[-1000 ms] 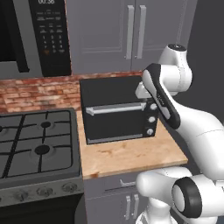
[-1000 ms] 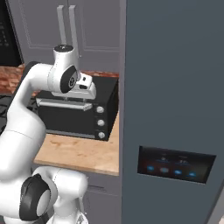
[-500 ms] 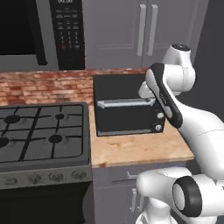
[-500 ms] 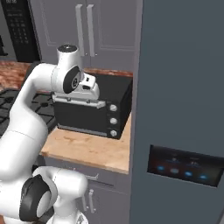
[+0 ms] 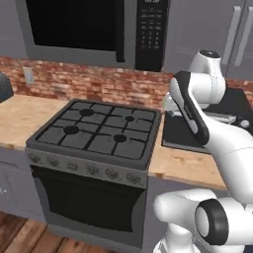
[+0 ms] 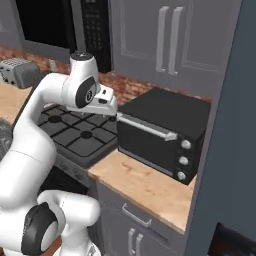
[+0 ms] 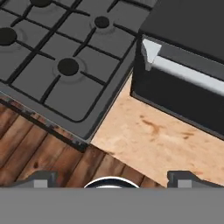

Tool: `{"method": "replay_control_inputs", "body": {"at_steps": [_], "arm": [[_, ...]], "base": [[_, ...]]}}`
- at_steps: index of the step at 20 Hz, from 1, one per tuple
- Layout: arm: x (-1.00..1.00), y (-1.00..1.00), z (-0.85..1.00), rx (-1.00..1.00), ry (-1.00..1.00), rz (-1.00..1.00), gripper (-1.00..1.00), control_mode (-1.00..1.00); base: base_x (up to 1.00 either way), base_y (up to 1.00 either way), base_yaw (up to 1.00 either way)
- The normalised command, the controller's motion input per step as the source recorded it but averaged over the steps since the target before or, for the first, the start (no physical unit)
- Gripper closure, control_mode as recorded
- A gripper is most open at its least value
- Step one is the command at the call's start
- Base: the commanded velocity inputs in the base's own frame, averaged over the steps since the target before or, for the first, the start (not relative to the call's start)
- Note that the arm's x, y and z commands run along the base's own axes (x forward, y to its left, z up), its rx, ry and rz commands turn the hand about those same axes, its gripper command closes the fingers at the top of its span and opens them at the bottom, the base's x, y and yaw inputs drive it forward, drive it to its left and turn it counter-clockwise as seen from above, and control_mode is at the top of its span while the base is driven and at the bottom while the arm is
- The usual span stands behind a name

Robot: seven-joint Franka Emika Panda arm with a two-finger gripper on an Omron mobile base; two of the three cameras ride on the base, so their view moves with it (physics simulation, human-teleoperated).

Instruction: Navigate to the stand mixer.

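The stand mixer is out of view. My gripper (image 7: pixel 112 180) hangs above the seam between the gas stove (image 7: pixel 65 57) and the wooden counter (image 7: pixel 153 140). Its two fingertips (image 7: pixel 43 179) stand far apart at the bottom of the hand view, open with nothing between them. In the right base view the gripper (image 6: pixel 111 111) sits just left of the black toaster oven (image 6: pixel 165 131). In the left base view the gripper (image 5: pixel 168 104) peeks out from behind the white forearm.
A black microwave (image 5: pixel 84 24) hangs over the stove (image 5: pixel 99 131). A silver toaster (image 6: pixel 17 72) stands on the counter at the far left. The dark grey fridge (image 6: pixel 235 150) walls off the right side. Wood floor (image 7: pixel 39 144) lies below the stove front.
The whole picture has shifted: the base has turned left, so the stove now fills the middle and the toaster oven has slid to the right. The arm's pose is unchanged.
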Motion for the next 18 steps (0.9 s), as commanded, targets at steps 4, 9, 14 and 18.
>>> {"method": "replay_control_inputs", "body": {"at_steps": [4, 9, 14, 18], "arm": [[0.0, 0.0, 0.0, 0.0, 0.0, 0.0, -1.0, 1.0], [0.0, 0.0, 0.0, 0.0, 0.0, 0.0, -1.0, 1.0], [0.0, 0.0, 0.0, 0.0, 0.0, 0.0, -1.0, 1.0], [0.0, 0.0, 0.0, 0.0, 0.0, 0.0, -1.0, 1.0]], "base": [[0.0, 0.05, 0.76], [-0.01, 0.05, 0.84], [-0.16, 0.08, 0.82], [-0.21, 0.18, 0.8]]}}
